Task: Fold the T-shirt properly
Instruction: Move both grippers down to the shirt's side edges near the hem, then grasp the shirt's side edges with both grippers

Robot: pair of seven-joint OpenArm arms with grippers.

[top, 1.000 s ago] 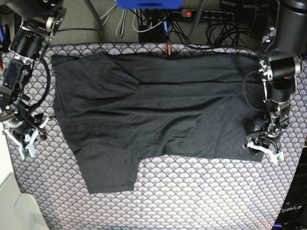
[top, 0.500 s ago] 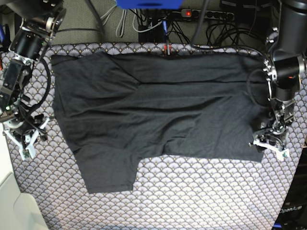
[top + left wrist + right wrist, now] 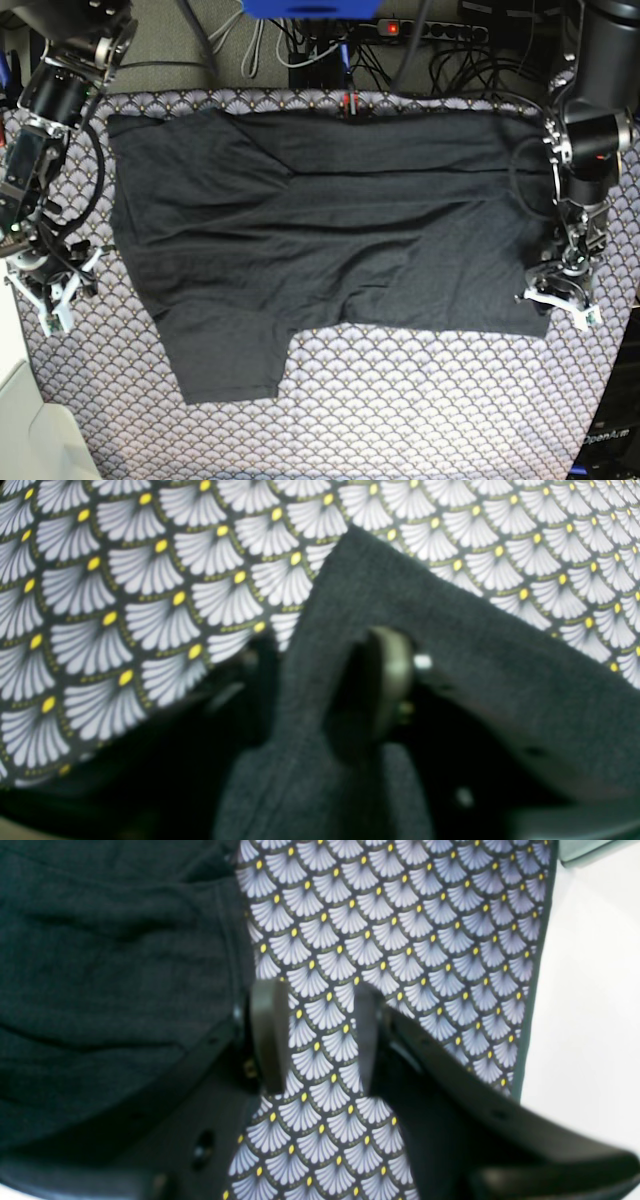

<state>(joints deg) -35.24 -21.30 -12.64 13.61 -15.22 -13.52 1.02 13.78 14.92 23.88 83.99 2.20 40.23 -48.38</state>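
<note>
The dark charcoal T-shirt (image 3: 320, 230) lies spread, plain side up, on the scallop-patterned cloth (image 3: 400, 400), with one sleeve (image 3: 225, 360) pointing toward the front. My left gripper (image 3: 555, 293) sits low at the shirt's front right corner. In the left wrist view (image 3: 325, 680) its jaws stand apart, with the shirt's flat edge between them. Both fingers show. My right gripper (image 3: 50, 300) is open and empty over bare cloth, just beside the shirt's left edge (image 3: 100, 965), also seen in the right wrist view (image 3: 320, 1035).
Cables and a power strip (image 3: 430, 30) lie behind the table's back edge. The patterned cloth's edge and a white surface (image 3: 590, 1015) lie just beyond my right gripper. A white object (image 3: 30, 440) sits at the front left corner.
The left gripper shifted slightly right and then back along the shirt's front right corner. The right gripper stayed where it was. The shirt lies as before.
</note>
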